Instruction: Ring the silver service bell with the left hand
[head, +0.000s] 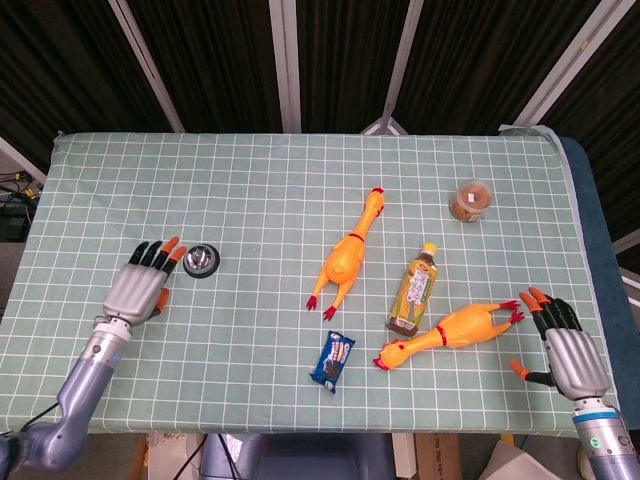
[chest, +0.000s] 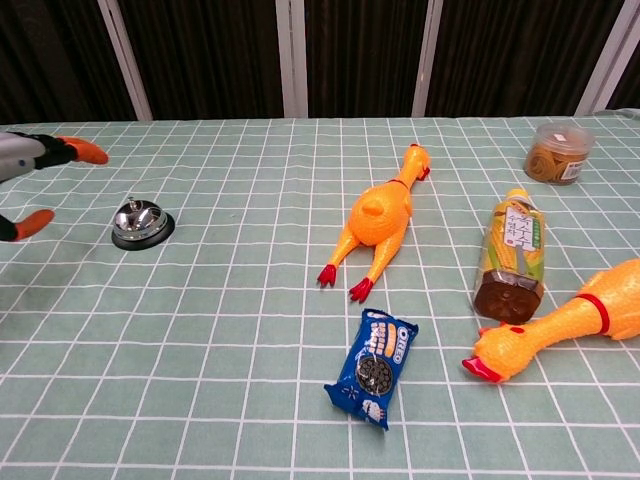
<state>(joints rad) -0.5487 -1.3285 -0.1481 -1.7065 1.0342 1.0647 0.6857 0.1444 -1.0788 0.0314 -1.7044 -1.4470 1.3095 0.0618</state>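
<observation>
The silver service bell (head: 201, 261) on its black base stands on the left part of the checked cloth; the chest view shows the bell (chest: 140, 222) at mid-left. My left hand (head: 141, 281) hovers just left of the bell, fingers spread and orange tips reaching toward it, holding nothing. In the chest view the fingers and part of the palm (chest: 78, 151) of that hand enter at the left edge, above and left of the bell. My right hand (head: 566, 348) hovers open over the table's front right corner, near a rubber chicken's feet.
A rubber chicken (head: 346, 259) lies mid-table, a tea bottle (head: 415, 289) and a second rubber chicken (head: 450, 333) to its right. A blue cookie pack (head: 333, 361) lies near the front edge. A small jar (head: 472, 201) stands at the back right.
</observation>
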